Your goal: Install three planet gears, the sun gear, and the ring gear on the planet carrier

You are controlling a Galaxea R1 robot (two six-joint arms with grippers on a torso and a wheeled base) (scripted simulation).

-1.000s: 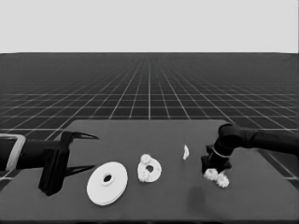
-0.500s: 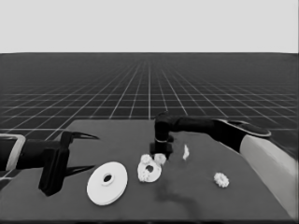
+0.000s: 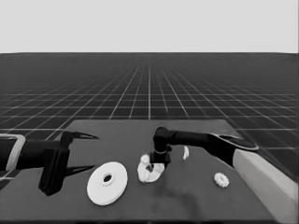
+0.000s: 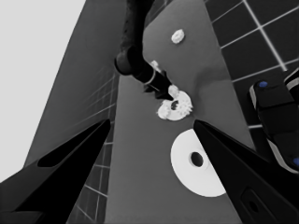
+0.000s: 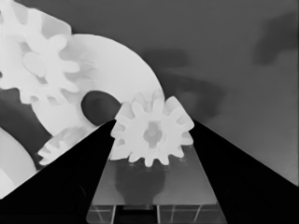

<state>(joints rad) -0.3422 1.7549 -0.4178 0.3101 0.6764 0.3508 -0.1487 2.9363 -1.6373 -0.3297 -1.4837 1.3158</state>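
Observation:
My right gripper (image 3: 159, 163) is shut on a small toothed planet gear (image 5: 152, 133) and holds it just above the right edge of the smaller round part (image 3: 150, 172), the planet carrier. Two more gears (image 5: 38, 60) (image 5: 60, 145) sit on that smaller round part (image 5: 117, 77), beside its dark centre hole. A fourth gear (image 3: 221, 179) lies loose to the right. The larger round part (image 3: 107, 183), the ring gear, lies flat to the carrier's left. My left gripper (image 3: 70, 153) waits open over the table's left end, holding nothing.
A thin white piece (image 3: 186, 152) lies just right of the right arm's wrist. The right arm (image 4: 135, 51) reaches across the table from the right. Dark machinery with blue lights (image 4: 275, 121) stands past the table's edge in the left wrist view.
The right gripper took a gear from the table's right side, carried it left and now holds it over the smaller round part. One gear stays at the right. The left arm has not moved.

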